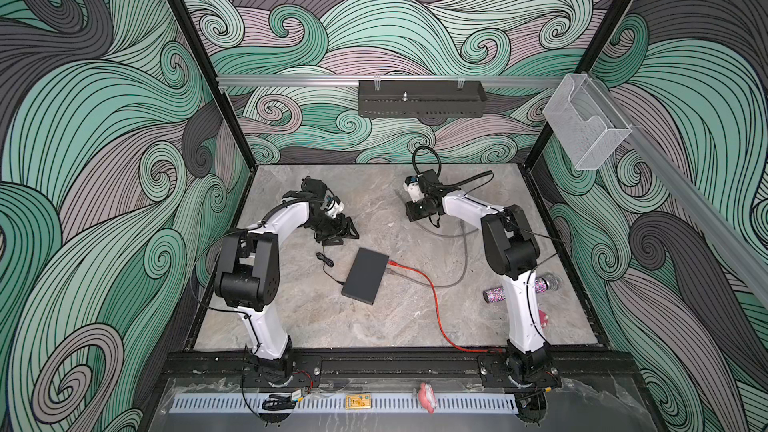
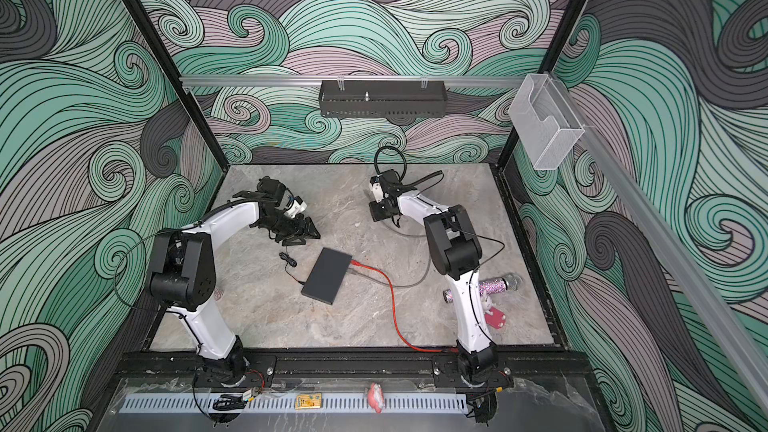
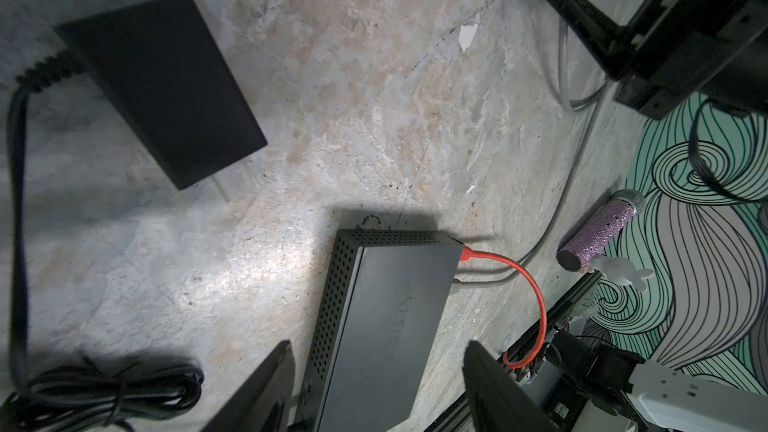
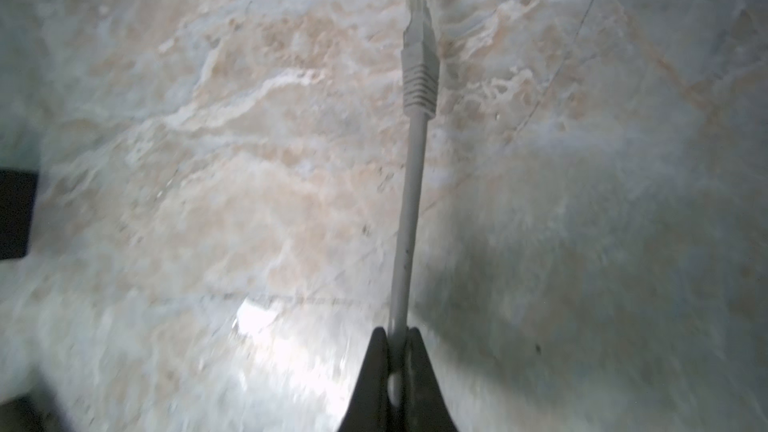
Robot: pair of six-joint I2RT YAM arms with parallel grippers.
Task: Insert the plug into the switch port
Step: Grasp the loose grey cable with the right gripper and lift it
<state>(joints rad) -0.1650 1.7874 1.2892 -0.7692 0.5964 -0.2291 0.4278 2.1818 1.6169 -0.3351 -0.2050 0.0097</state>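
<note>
The switch (image 1: 365,276) is a flat black box lying mid-table, also in the left wrist view (image 3: 386,317). A red cable (image 1: 434,305) and a grey cable (image 1: 440,284) enter its right side. My right gripper (image 4: 398,338) is shut on the grey cable a short way behind its plug (image 4: 419,56), which sticks out ahead of the fingertips over the marble. In both top views this gripper (image 1: 415,216) is at the back, well away from the switch. My left gripper (image 1: 343,234) stands open just behind the switch's far end, holding nothing.
A black adapter (image 3: 166,85) with a coiled thin cord (image 3: 104,388) lies left of the switch. A glittery microphone (image 1: 515,290) and a pink toy (image 2: 494,315) sit by the right arm's base. The grey cable loops on the table (image 3: 577,105) under the right gripper.
</note>
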